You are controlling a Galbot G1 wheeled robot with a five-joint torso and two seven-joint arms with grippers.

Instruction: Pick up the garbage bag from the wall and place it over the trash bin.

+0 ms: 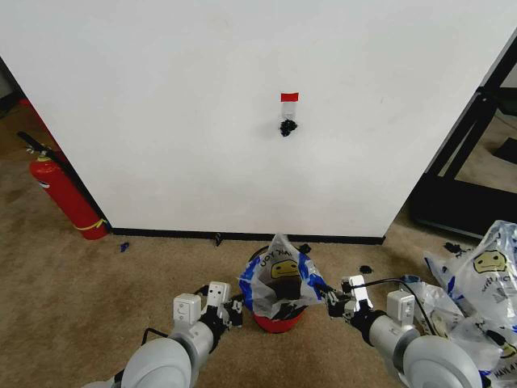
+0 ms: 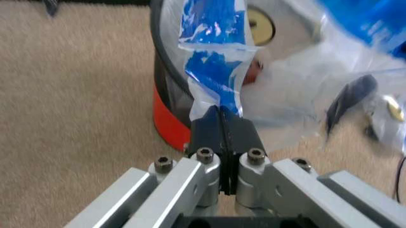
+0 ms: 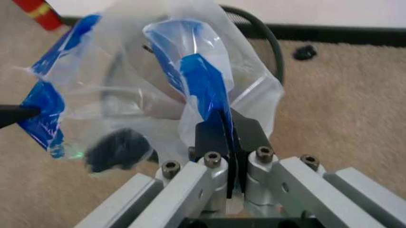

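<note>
Head view first: thin clear plastic garbage bag (image 1: 280, 275) with a yellow smiley face and blue patches is sitting over the small round black wire-mesh trash bin (image 1: 279, 317) with a red base, on the beige carpet (image 1: 81, 299) just in front of the large plain white wall (image 1: 202, 121). The left gripper (image 1: 237, 305) is gripping the bag's edge on the left side of the bin, and the right gripper (image 1: 329, 301) is gripping the edge on the right side, so the bag's mouth is being held between them. A red tape tag (image 1: 289, 97) and a black hook (image 1: 287, 127) are showing on the wall above. A red fire extinguisher (image 1: 66, 196) is standing at the left, and a heap of similar smiley bags (image 1: 477, 299) is lying at the right.

Left wrist view: the left gripper (image 2: 223, 124) is pinching a blue patch of the bag (image 2: 216, 61) with its fingers pressed together, beside the bin's red base (image 2: 168, 118).

Right wrist view: the right gripper (image 3: 231, 133) is closed tightly on another blue strip of the bag (image 3: 197, 76).
</note>
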